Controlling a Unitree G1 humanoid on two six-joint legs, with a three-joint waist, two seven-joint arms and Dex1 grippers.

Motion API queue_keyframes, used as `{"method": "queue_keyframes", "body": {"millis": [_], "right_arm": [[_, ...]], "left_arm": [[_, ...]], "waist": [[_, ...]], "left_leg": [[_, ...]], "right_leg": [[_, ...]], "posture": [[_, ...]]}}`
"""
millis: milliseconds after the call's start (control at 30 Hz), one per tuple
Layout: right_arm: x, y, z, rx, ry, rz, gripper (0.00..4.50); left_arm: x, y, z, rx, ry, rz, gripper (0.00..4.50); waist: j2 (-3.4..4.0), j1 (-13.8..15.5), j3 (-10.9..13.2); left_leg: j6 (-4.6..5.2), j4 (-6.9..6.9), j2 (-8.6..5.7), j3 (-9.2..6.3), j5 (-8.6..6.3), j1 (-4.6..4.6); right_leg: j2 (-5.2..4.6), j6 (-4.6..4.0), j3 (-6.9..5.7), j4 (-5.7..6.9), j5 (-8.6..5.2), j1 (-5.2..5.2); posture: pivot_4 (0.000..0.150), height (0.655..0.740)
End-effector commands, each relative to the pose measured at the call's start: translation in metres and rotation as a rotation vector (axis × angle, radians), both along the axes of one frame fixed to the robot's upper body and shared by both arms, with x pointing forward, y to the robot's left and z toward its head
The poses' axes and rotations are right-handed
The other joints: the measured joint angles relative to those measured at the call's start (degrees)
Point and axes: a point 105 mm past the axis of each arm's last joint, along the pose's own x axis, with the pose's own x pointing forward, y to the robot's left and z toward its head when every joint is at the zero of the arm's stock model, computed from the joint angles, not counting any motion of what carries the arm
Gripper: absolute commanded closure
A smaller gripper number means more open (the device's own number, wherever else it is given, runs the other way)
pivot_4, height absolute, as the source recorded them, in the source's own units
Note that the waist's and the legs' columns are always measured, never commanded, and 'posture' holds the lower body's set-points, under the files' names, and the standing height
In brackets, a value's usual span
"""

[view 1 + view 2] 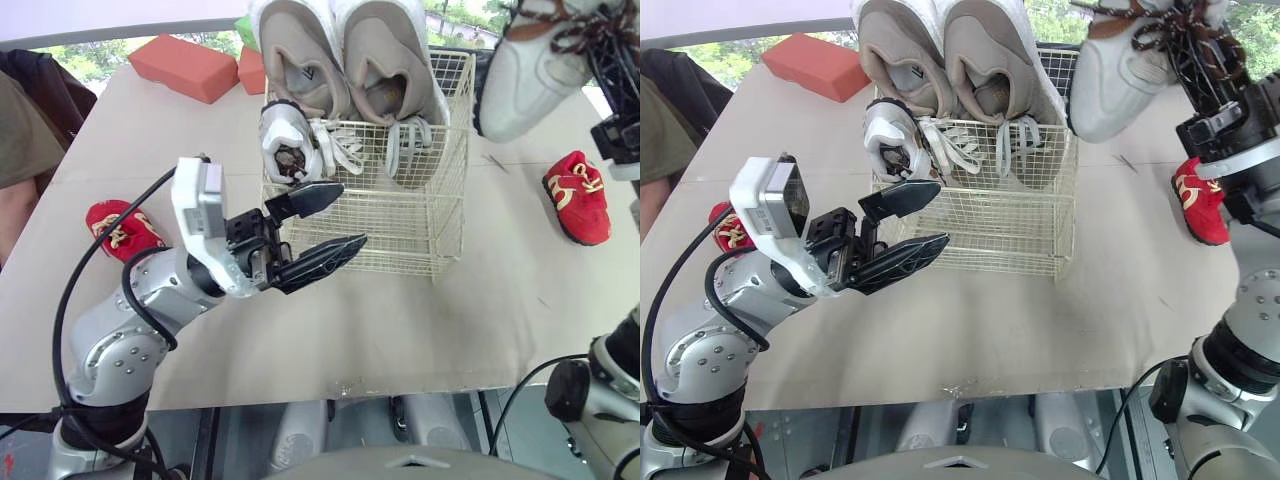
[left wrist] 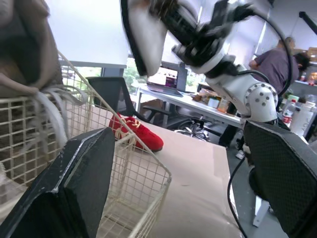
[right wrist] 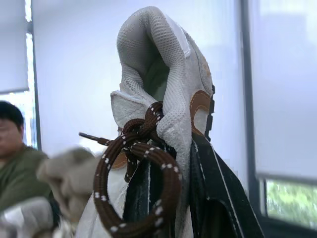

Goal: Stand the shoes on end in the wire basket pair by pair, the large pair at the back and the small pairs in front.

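The wire basket (image 1: 440, 215) stands mid-table. Two large beige shoes (image 1: 345, 55) stand on end along its back, and one small silver shoe stands in front of them. My left gripper (image 1: 352, 214) is open with nothing in it, just off the basket's front left corner; its fingers (image 2: 64, 198) frame the basket rim (image 2: 143, 168). My right gripper (image 1: 1200, 60) is shut on a white shoe with brown laces (image 1: 1120, 80), held high beyond the basket's right side. One small red shoe (image 1: 122, 228) lies on the table at the left and another (image 1: 578, 197) at the right.
Red blocks (image 1: 183, 67) and a green item lie at the table's far left, behind the basket. A person (image 1: 25, 130) sits at the left edge of the table. The near table edge runs just below my left arm.
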Motion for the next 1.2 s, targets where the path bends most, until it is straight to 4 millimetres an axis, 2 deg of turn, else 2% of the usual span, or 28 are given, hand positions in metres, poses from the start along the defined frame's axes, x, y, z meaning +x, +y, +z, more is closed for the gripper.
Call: {"method": "queue_keyframes", "body": {"millis": [33,133,233,333,467,667,700,767,867,967,1033,1100,1200], "right_arm": [[-0.009,0.024,-0.004,-0.103,-0.151,-0.101,4.46],[-0.002,0.028,-0.017,-0.116,-0.212,-0.198,4.46],[-0.001,0.046,-0.04,-0.159,-0.257,-0.192,4.46],[0.001,0.052,-0.056,-0.157,-0.264,-0.206,4.46],[0.004,0.063,-0.079,-0.177,-0.251,-0.185,4.46],[0.024,0.069,-0.119,-0.183,-0.133,-0.175,4.46],[0.024,0.069,-0.127,-0.187,-0.112,-0.157,3.8],[0.02,0.066,-0.134,-0.171,-0.074,-0.12,2.98],[0.012,0.051,-0.14,-0.094,0.044,-0.077,1.45],[0.003,0.048,-0.143,-0.109,0.119,-0.013,0.12],[-0.002,0.049,-0.143,-0.117,0.166,0.037,0.04],[-0.015,0.05,-0.126,-0.192,0.169,0.173,0.04],[-0.032,0.059,-0.103,-0.359,0.147,0.391,0.04]], "left_arm": [[-0.006,0.005,0.005,-0.009,-0.013,-0.033,0.0],[-0.009,0.003,0.003,0.003,-0.011,-0.044,0.0],[-0.012,0.0,-0.002,0.029,-0.01,-0.03,0.0],[-0.011,0.003,-0.005,0.041,-0.006,0.008,0.0],[-0.013,0.006,-0.007,0.05,0.001,0.033,0.0],[-0.016,0.007,-0.007,0.066,0.001,0.065,0.0],[-0.016,0.007,-0.006,0.067,-0.002,0.074,0.0],[-0.015,0.008,-0.004,0.062,-0.003,0.091,0.0],[-0.015,0.011,-0.007,0.059,0.009,0.118,0.0],[-0.014,0.013,-0.008,0.043,0.021,0.147,0.0],[-0.013,0.015,-0.009,0.035,0.027,0.162,0.0],[-0.006,0.021,-0.006,-0.02,0.037,0.246,0.0],[0.008,0.042,-0.001,-0.142,0.061,0.443,0.0]], "waist": [[-0.01,0.0,0.0],[-0.02,0.0,0.0],[-0.08,0.0,0.0],[-0.07,-0.1,0.0],[-0.08,-0.1,0.0],[-0.12,-0.1,-0.1],[-0.15,-0.1,-0.1],[-0.28,-0.1,-0.2],[-0.32,-0.1,-0.2],[-0.32,0.0,-0.2],[-0.31,0.0,-0.2],[-0.2,0.0,-0.1],[-0.2,-0.2,-0.1]], "left_leg": [[-0.01,-0.01,-0.01,0.0,0.0,0.0],[-0.03,-0.01,0.0,-0.01,0.01,-0.05],[-0.04,-0.02,0.0,0.0,0.02,0.0],[-0.05,-0.05,0.03,-0.01,0.02,0.03],[-0.05,-0.05,0.03,-0.07,0.03,0.08],[-0.05,-0.05,0.03,-0.09,0.03,0.16],[-0.05,-0.05,0.03,-0.08,0.03,0.16],[-0.05,-0.05,0.04,-0.12,0.02,0.24],[0.17,-0.1,0.08,-0.09,-0.11,0.65],[0.21,-0.11,0.1,-0.1,-0.13,0.81],[0.21,-0.09,0.07,-0.08,-0.13,0.83],[0.21,-0.08,0.05,-0.09,-0.13,0.83],[0.22,-0.04,0.07,0.01,-0.13,0.83]], "right_leg": [[-0.01,0.0,0.0,-0.01,0.0,0.0],[-0.04,0.01,-0.02,-0.04,0.0,-0.02],[-0.03,0.0,0.0,-0.02,0.0,-0.02],[-0.01,0.0,0.02,0.03,0.0,-0.04],[-0.02,0.0,0.07,0.07,0.0,-0.04],[-0.02,-0.01,0.13,0.1,0.01,-0.03],[-0.02,-0.01,0.13,0.11,0.01,-0.03],[-0.02,-0.01,0.13,0.11,0.01,0.04],[-0.03,-0.01,0.21,0.11,0.0,0.41],[-0.06,-0.02,0.23,0.1,-0.01,0.6],[-0.05,-0.02,0.25,0.1,0.0,0.61],[-0.04,-0.02,0.26,0.11,0.0,0.61],[-0.08,-0.01,0.4,0.11,0.0,0.6]], "posture": [[0.15,0.74],[0.15,0.74],[0.15,0.74],[0.15,0.74],[0.15,0.74],[0.15,0.74],[0.15,0.74],[0.15,0.74],[0.15,0.74],[0.15,0.74],[0.15,0.74],[0.15,0.74],[0.15,0.74]]}}
